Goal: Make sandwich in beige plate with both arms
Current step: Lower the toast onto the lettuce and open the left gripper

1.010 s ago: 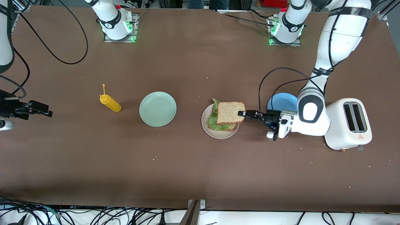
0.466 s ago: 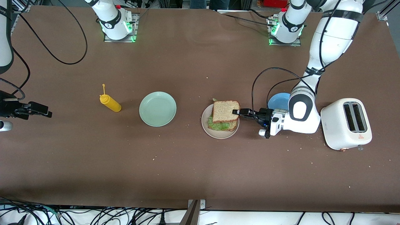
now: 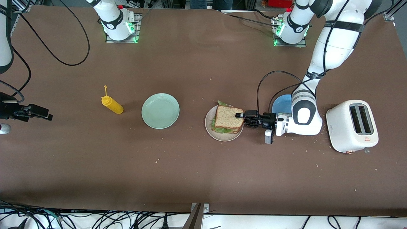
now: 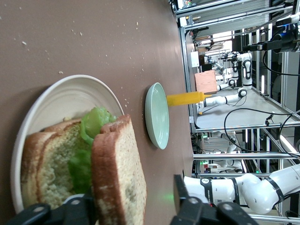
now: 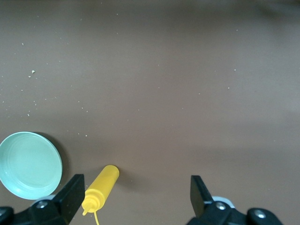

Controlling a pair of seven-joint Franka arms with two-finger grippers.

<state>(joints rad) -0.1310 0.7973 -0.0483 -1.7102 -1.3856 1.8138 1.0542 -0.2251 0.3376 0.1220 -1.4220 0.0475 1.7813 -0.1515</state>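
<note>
Brown speckled bread sandwich (image 3: 226, 120) with green lettuce sits on round beige plate (image 3: 210, 128), frame centre. Left gripper (image 3: 240, 116) at top slice's edge, fingers parted, slice between them. Right gripper (image 3: 47, 114), frame's left edge, wide open, empty, waiting.

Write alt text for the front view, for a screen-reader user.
The left gripper, jaws open, sits at the top slice of a brown-bread and green-lettuce sandwich on a round beige plate. A round mint-green plate and yellow squeeze bottle lie toward the right arm's end, where the open right gripper waits.
</note>
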